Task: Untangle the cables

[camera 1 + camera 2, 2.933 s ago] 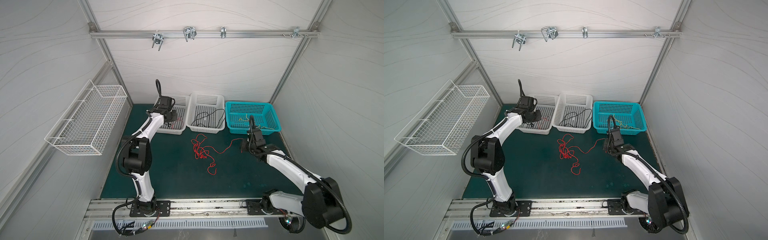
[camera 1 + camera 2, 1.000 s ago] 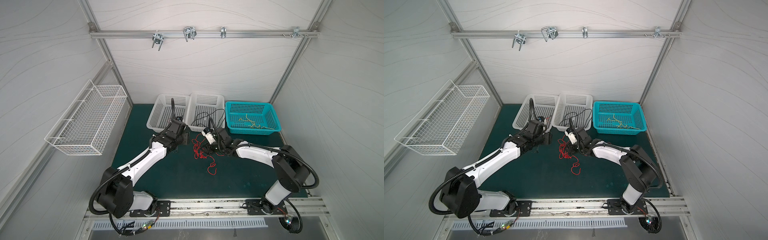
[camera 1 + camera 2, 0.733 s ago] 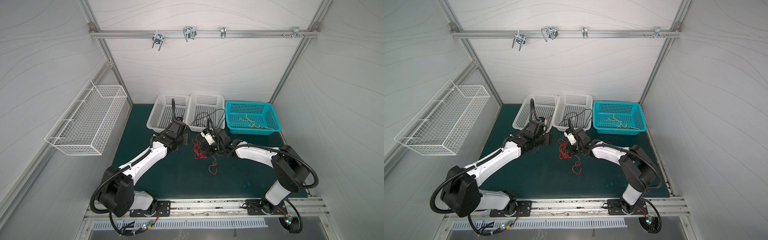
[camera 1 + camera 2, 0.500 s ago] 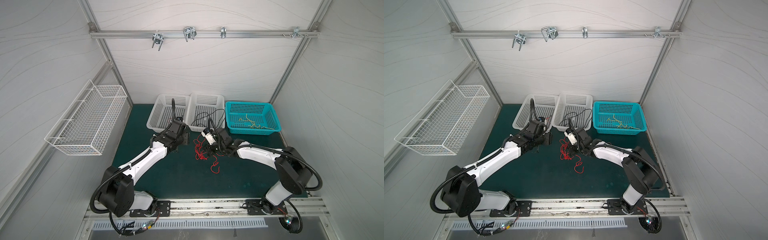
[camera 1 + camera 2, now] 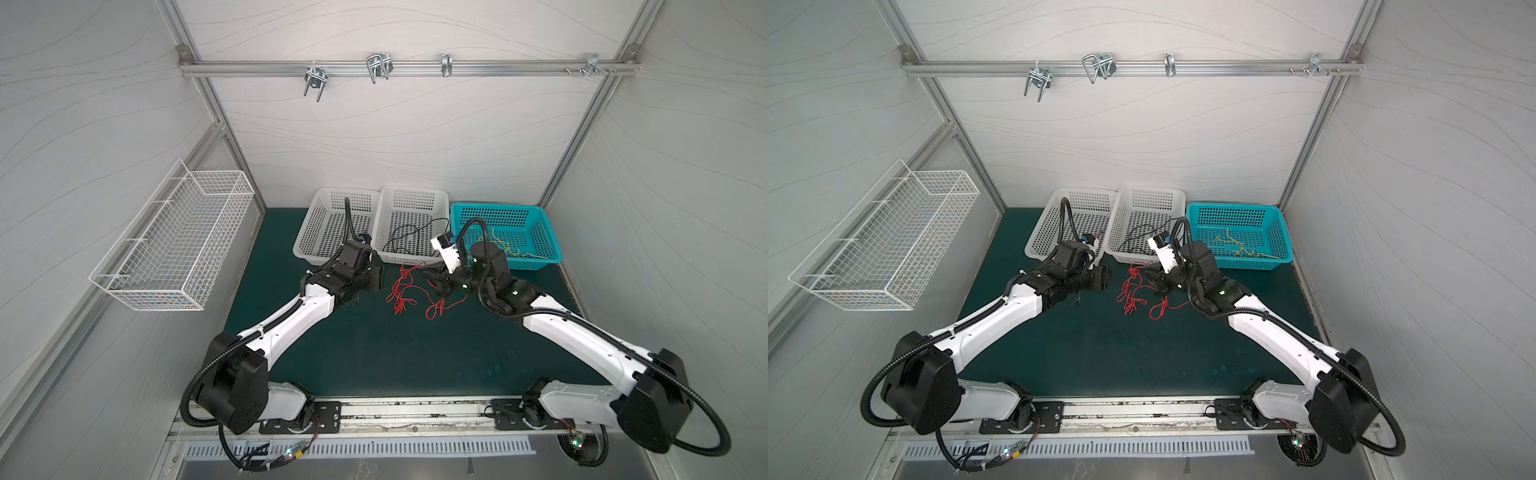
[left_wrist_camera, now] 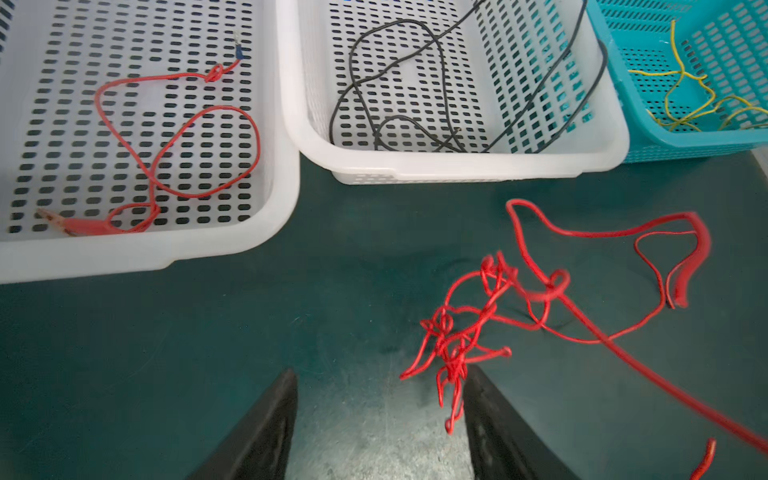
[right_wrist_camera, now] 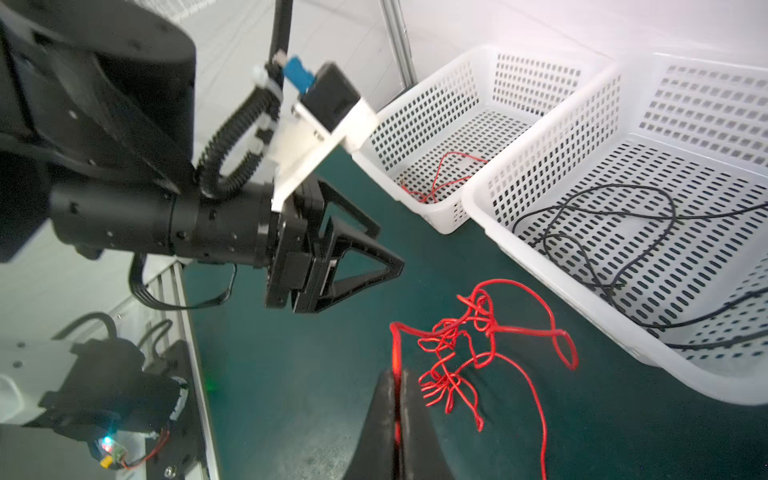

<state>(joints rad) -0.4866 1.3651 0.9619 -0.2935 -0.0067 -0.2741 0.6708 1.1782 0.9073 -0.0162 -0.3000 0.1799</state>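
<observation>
A tangle of red cables (image 5: 402, 287) (image 5: 1134, 291) lies on the green mat between both grippers. My right gripper (image 7: 395, 372) (image 5: 432, 277) is shut on one red strand at the tangle's edge. My left gripper (image 6: 380, 370) (image 5: 377, 279) stands open just left of the tangle (image 6: 457, 332). A separate red cable (image 6: 166, 137) lies in the left white basket, a black cable (image 6: 399, 83) in the middle one, and yellowish cables (image 6: 690, 104) in the teal one.
Three baskets stand in a row at the back of the mat: a white one (image 5: 309, 224), a second white one (image 5: 411, 195) and a teal one (image 5: 544, 232). A wire basket (image 5: 174, 241) hangs on the left wall. The mat's front half is bare.
My right gripper has shut on a red strand. The left arm has stayed put.
</observation>
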